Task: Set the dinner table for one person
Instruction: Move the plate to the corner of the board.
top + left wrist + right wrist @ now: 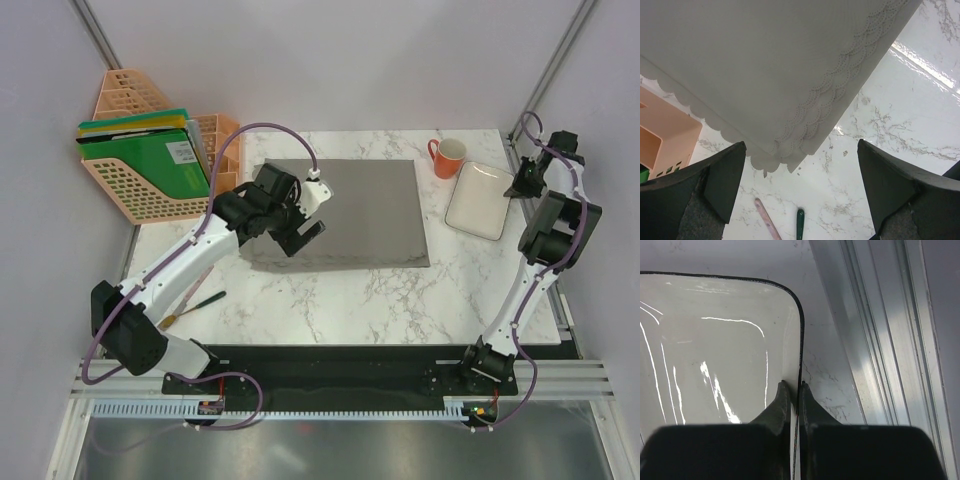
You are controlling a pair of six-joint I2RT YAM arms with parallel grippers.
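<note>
The white marble dinner table (330, 300) holds a grey scallop-edged placemat (360, 205) at its middle back. My left gripper (300, 235) is open and empty high above the placemat's near left corner (785, 150). A white rectangular plate (478, 200) lies at the far right; my right gripper (522, 185) is shut on its right rim (801, 355), one finger on each side. An orange mug (447, 157) stands behind the plate. A pink-handled utensil (190, 292) and a green-handled one (205, 300) lie at the left, and both show in the left wrist view (767, 222).
An orange mesh file organiser (150, 150) with green folders stands at the back left, its corner in the left wrist view (662, 135). An aluminium frame rail (880, 340) runs just right of the plate. Grey walls close the back and sides.
</note>
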